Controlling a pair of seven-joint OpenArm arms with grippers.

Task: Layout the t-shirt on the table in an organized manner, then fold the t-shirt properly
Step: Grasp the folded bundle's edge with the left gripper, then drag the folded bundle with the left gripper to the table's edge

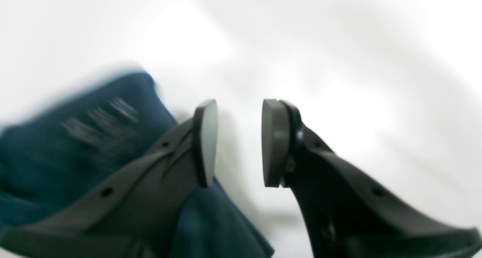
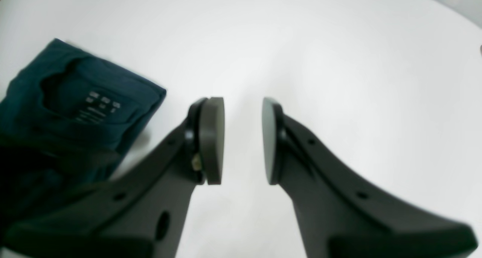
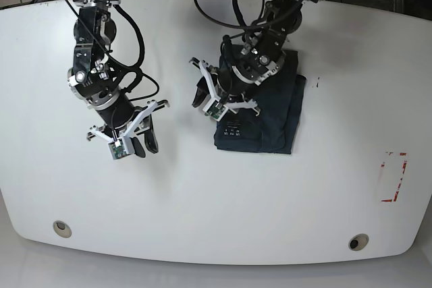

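Pale print inside the t-shirt (image 2: 75, 111) neck (too blurred) cannot be read.

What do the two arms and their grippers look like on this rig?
Both arms are black with silver-grey joints and looping black cables. The left gripper and right gripper each have two curved dark fingers ending in flat round pads, on white brackets, with a small green board.

Tabletop (image 3: 202, 200): glossy white, curving at its edges, filling nearly the whole base view.
Grommet holes: one sitting near the front left edge (image 3: 61, 228), another near the front right (image 3: 358, 241).
Red-outlined rectangle mark (image 3: 393, 177): showing toward the right edge.
T-shirt (image 3: 270, 123): dark navy, lying folded into a compact rectangle right of centre, pale neck print (image 3: 232, 130) facing up.
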